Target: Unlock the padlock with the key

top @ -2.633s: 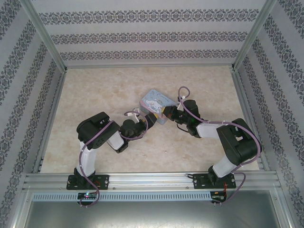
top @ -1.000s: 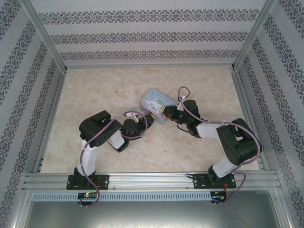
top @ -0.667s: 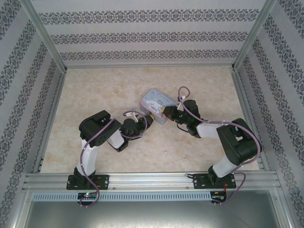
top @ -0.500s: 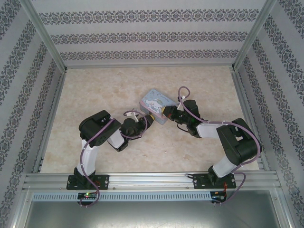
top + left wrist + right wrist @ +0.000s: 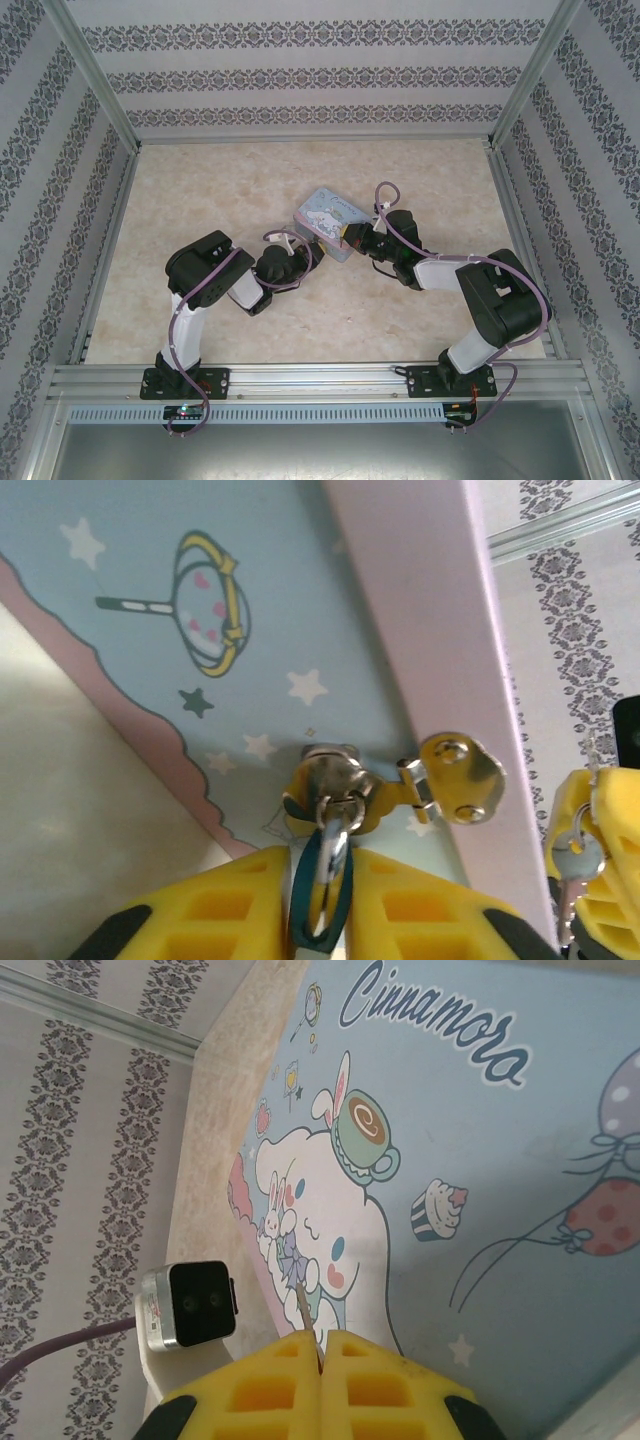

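Left wrist view: our left hand [image 5: 322,880] pinches padlock [image 5: 328,780], hung at hasp [image 5: 455,780] of tin [image 5: 250,700]. Right hand [image 5: 320,1348] pressed together on key [image 5: 302,1310], sliver tip poking out. We judge both tiny, rigid, slick metal, so hold padlock by body, key by bow

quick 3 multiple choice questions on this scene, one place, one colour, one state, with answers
1. Where is the padlock?
a) at the hasp of the tin
b) loose on the table
c) on the frame rail

2. What colour are the left fingers?
a) black
b) yellow
c) purple

3. What are the right fingers doing?
a) spread wide open
b) shut on the key
c) shut on a cable

Answers: 1a, the left wrist view shows it hanging at the hasp; 2b, both are plain yellow; 3b, the thin key sticks out from between the closed pair.
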### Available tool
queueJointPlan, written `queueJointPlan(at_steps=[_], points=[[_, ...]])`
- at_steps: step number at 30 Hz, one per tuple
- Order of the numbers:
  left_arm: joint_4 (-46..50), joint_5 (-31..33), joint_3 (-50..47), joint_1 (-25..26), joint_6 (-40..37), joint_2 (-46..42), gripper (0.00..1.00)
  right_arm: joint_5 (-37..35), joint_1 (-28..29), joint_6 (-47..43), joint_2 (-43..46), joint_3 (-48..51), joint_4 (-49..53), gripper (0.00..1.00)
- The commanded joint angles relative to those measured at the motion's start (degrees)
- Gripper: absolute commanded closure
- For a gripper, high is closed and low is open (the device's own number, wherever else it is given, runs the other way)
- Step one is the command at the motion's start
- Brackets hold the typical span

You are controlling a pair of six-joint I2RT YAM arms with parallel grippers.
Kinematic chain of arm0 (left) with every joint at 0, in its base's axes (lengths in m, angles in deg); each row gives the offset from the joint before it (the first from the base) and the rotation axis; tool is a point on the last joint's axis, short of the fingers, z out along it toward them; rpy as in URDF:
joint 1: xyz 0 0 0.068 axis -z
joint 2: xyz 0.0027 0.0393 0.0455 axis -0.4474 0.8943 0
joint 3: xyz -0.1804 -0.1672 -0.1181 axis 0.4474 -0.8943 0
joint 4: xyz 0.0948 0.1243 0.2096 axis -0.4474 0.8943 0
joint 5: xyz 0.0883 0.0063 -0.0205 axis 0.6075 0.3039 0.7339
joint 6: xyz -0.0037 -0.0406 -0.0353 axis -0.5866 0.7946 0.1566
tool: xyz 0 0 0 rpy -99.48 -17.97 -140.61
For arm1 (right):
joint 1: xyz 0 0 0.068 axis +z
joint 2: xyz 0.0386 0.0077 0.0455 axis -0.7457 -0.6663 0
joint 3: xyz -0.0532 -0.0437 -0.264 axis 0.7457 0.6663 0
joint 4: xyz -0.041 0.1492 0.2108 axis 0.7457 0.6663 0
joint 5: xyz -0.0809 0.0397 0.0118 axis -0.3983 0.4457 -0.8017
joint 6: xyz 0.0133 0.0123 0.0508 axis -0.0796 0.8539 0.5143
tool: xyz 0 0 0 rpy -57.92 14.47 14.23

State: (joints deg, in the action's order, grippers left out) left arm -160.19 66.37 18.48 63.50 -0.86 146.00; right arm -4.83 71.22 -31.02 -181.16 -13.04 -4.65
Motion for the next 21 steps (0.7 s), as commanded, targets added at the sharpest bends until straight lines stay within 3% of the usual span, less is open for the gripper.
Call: queueJointPlan(at_steps=[1, 6, 15, 21], points=[[9.75, -0.85, -0.74, -1.1, -0.72, 1.97, 0.87, 1.89, -0.54, -0.17, -0.22, 0.98, 1.08, 1.0], [10.25, -2.06, -1.79, -2.32, 0.18, -0.36, 1.0, 3.57, -0.58, -0.28, 4.6, 2.31, 2.4, 1.0], [14.14, -3.78, -5.42, -3.87, 2.73, -7.78, 1.0, 4.7, 2.57, -1.56, 17.02, 8.83, 6.01, 1.0], [17.37, -8.42, -6.06, -3.97, 4.01, -11.77, 1.0, 3.97, 6.7, -2.88, 23.37, 14.47, 7.92, 1.0]])
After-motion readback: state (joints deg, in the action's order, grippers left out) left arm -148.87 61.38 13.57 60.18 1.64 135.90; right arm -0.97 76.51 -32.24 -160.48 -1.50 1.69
